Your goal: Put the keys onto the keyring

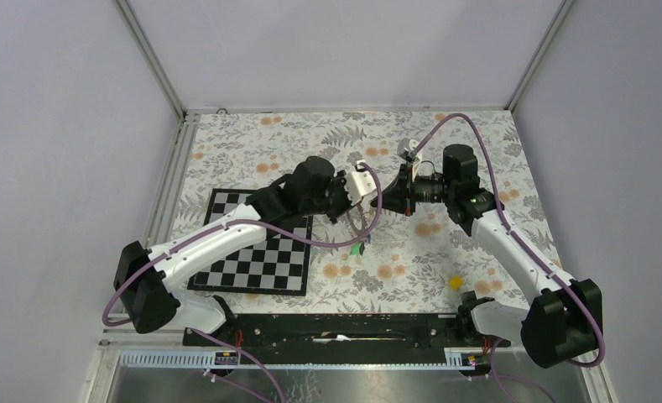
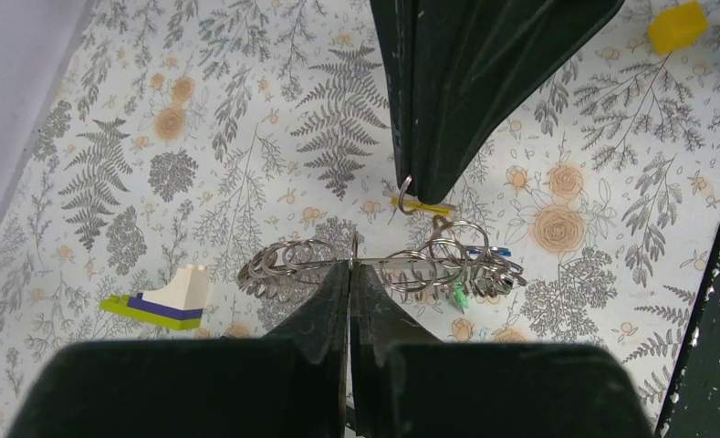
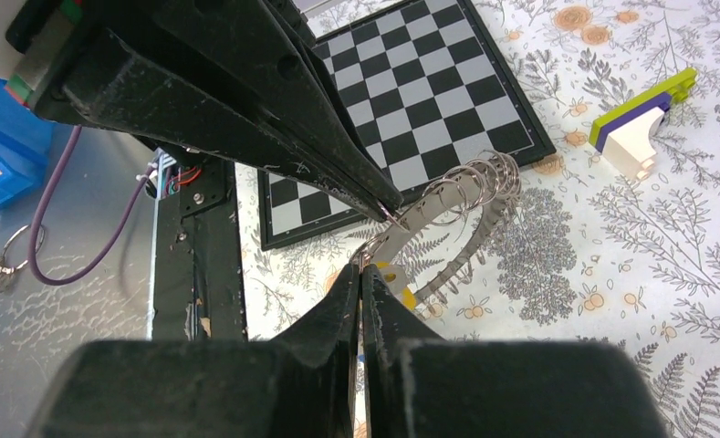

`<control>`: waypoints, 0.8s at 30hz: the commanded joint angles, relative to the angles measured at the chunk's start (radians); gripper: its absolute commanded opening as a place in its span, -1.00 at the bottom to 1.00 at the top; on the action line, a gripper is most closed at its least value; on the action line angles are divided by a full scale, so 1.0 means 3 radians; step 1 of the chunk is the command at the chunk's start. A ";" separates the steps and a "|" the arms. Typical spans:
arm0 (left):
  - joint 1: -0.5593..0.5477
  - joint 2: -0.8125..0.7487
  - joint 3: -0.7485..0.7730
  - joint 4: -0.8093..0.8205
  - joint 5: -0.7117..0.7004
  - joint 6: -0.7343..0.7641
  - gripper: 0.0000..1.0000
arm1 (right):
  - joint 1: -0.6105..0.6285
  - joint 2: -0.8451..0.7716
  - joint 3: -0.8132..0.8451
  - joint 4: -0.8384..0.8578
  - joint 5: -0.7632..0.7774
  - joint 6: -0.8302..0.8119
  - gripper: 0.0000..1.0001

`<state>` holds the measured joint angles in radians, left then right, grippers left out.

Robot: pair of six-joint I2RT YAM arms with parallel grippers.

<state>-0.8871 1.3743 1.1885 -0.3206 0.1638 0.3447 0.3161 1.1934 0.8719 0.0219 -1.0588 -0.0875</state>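
Clamping the thin, jagged grey metal keyring point(image 2: 287, 266) at frame centre, the left gripper point(image 2: 350, 271), fingers closed, holds it over open floral cloth point(image 2: 201, 137). The right gripper point(image 2: 421, 194), just above, pinches a small metal ring, with a yellow-headed key point(image 2: 427, 207) just below its fingertips.

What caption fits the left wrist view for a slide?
Left gripper pinches the keyring; right gripper holds a small metal ring close beside it.

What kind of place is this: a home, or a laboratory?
Probably a laboratory robot cell: plain walls in an aluminium frame, a black mounting rail, and a chessboard as a prop on a floral cloth.
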 commanded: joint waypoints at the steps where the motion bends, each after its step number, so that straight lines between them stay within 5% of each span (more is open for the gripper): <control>1: -0.0049 -0.0042 -0.0028 0.0289 -0.0070 0.0124 -1.00 | 0.0027 -0.0058 -0.0060 0.0157 0.0011 -0.0060 -1.00; 24: -0.0356 0.0150 0.0126 0.0307 -0.0811 0.0150 -1.00 | 0.0020 0.0078 -0.0173 0.0367 0.0052 0.0164 -1.00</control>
<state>-0.9905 1.4372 1.1706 -0.3122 -0.0307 0.3950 0.3161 1.2167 0.8200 0.0967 -1.0554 -0.0463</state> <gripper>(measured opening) 0.010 0.055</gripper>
